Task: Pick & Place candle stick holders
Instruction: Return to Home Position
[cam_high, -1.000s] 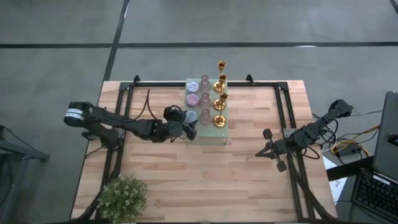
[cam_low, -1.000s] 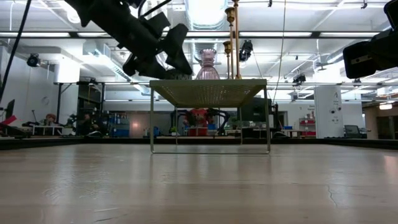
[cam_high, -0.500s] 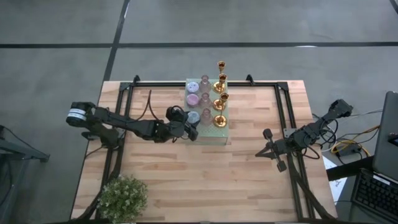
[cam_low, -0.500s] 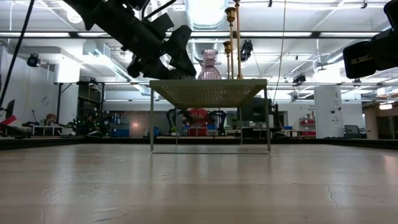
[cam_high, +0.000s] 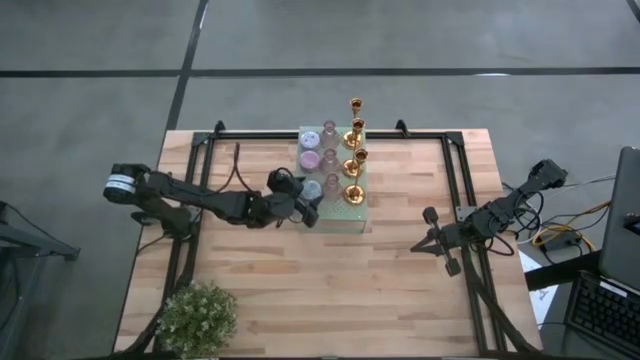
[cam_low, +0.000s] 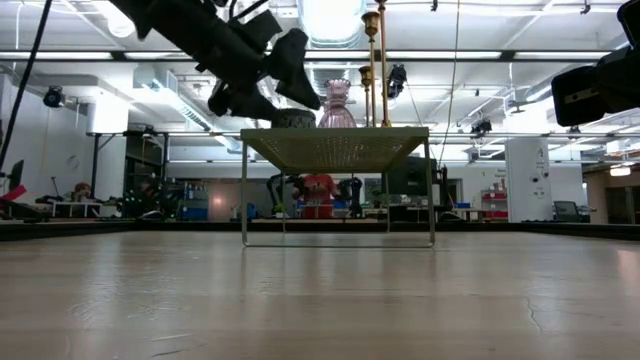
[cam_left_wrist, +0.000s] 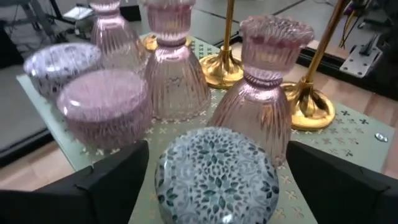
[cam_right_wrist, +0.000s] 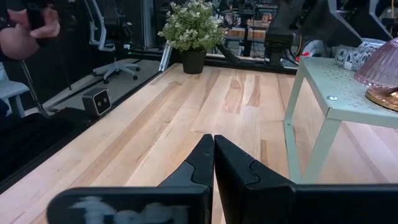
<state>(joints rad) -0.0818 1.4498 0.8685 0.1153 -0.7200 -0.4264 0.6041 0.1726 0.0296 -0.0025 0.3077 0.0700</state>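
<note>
Raised slightly since the earlier frame: left gripper (cam_left_wrist: 216, 152) fingers (cam_left_wrist: 115, 180) spread wide, gripping nothing | blue patterned candle (cam_left_wrist: 216, 186) between them on pale green shelf (cam_left_wrist: 348, 134), beside pink glass holders (cam_left_wrist: 264, 106) and gold holders (cam_left_wrist: 309, 102) | right gripper (cam_right_wrist: 213, 140) pressed together, empty, over table (cam_high: 300, 290) right side.

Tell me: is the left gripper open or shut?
Open. The left gripper has its fingers wide apart, one on each side of the blue patterned candle.
</note>
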